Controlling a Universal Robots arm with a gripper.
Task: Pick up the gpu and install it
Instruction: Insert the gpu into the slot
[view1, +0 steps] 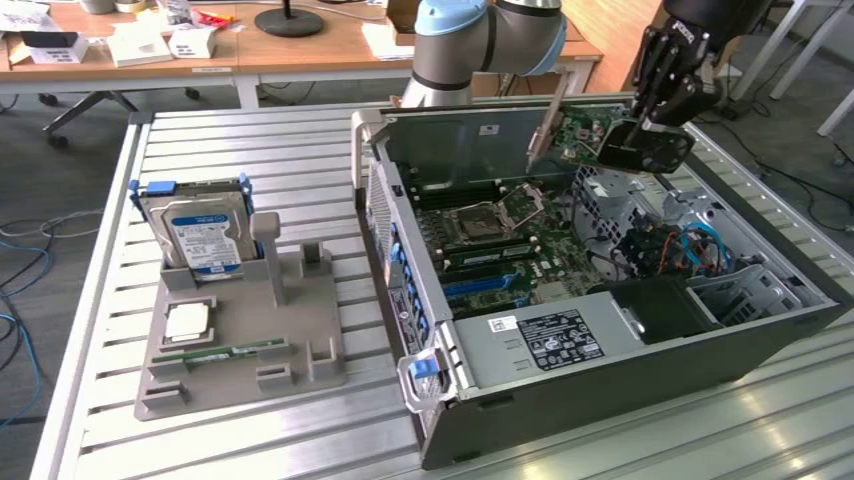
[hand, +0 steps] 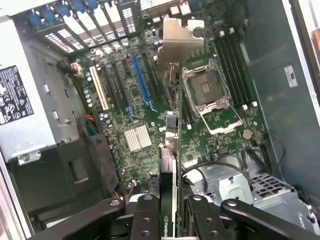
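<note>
High oblique exterior view, open case (view1: 627, 385) toward 3 o'clock; close wrist view down onto its motherboard (hand: 210, 135).

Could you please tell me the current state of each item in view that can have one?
gpu: clamped edge-on in the gripper, raised over the open case, not seated.
gripper: shut on the gpu.
computer case: on its side, panel off.
blue slot: empty.
hard drive: upright in the gray holder.
RAM stick: lying flat in the gray holder.
</note>
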